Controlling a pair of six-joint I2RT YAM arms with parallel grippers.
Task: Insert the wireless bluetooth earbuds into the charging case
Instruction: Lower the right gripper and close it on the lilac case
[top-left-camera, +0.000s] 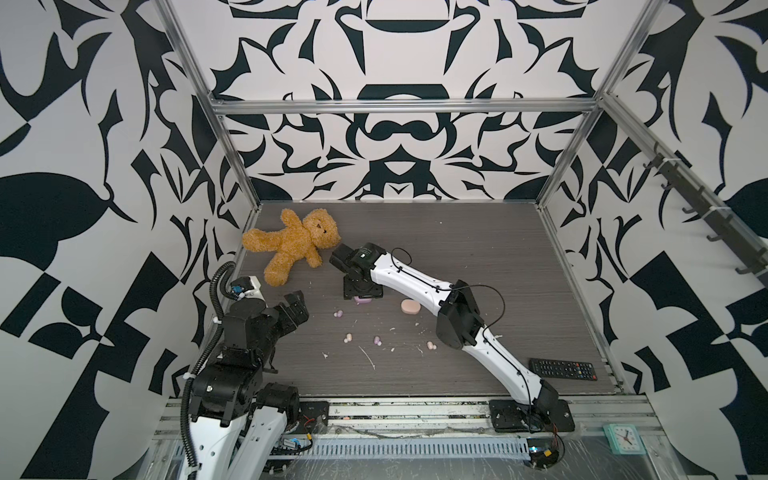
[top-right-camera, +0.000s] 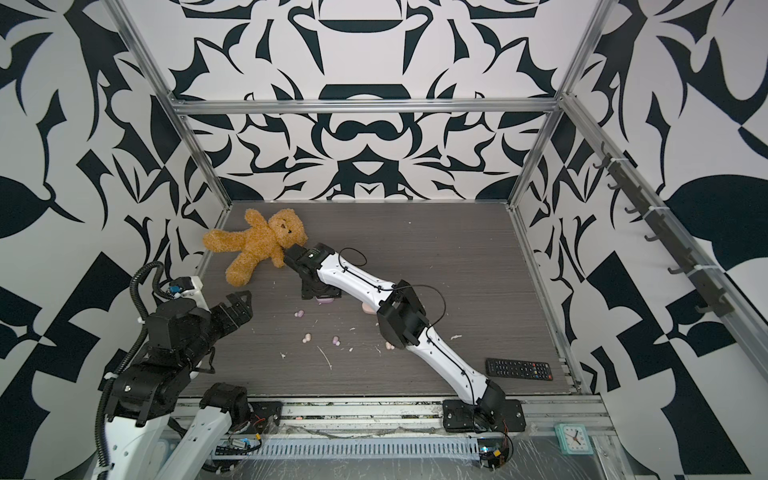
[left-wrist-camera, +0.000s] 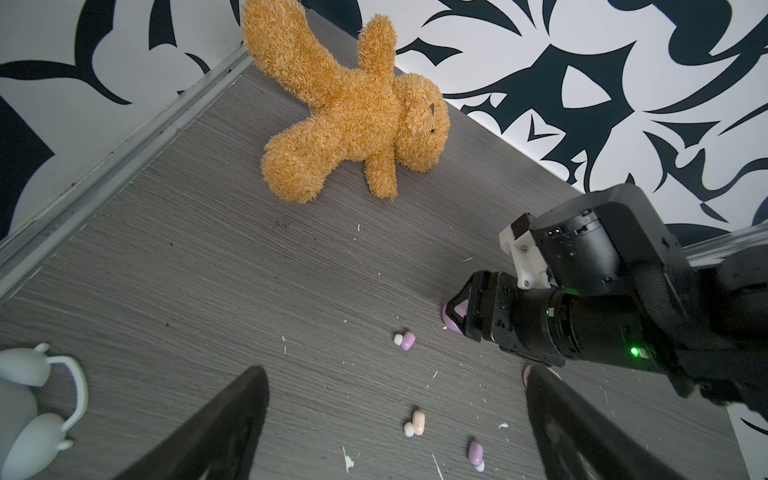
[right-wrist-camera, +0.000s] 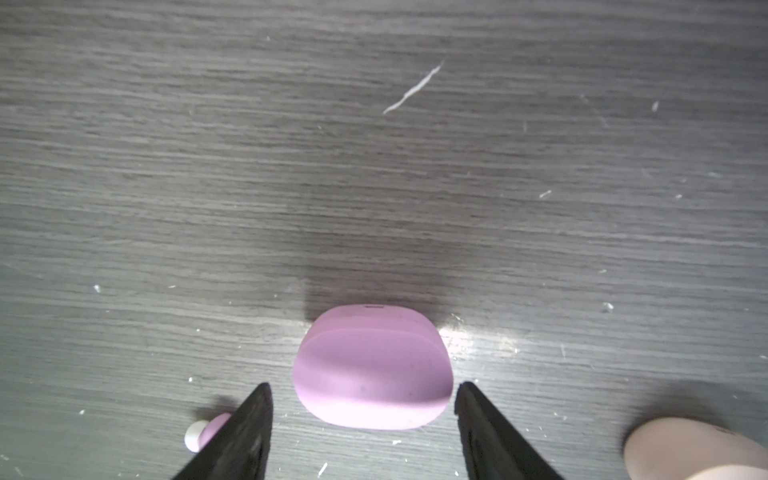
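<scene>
Four buds (top-left-camera: 377, 340) are found loose on the table (top-left-camera: 478, 257), near centre; none is cased. Right gripper (right-wrist-camera: 362, 390) is spread astride the shut lilac case (right-wrist-camera: 372, 365), untouched. Left gripper (left-wrist-camera: 397, 370) is spread, empty, at left. Opening and every insertion are judged outstanding.

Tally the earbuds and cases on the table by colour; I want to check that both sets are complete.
Lilac earbuds: 2
Peach earbuds: 2
Lilac case: 1
Peach case: 1
Total: 6
</scene>
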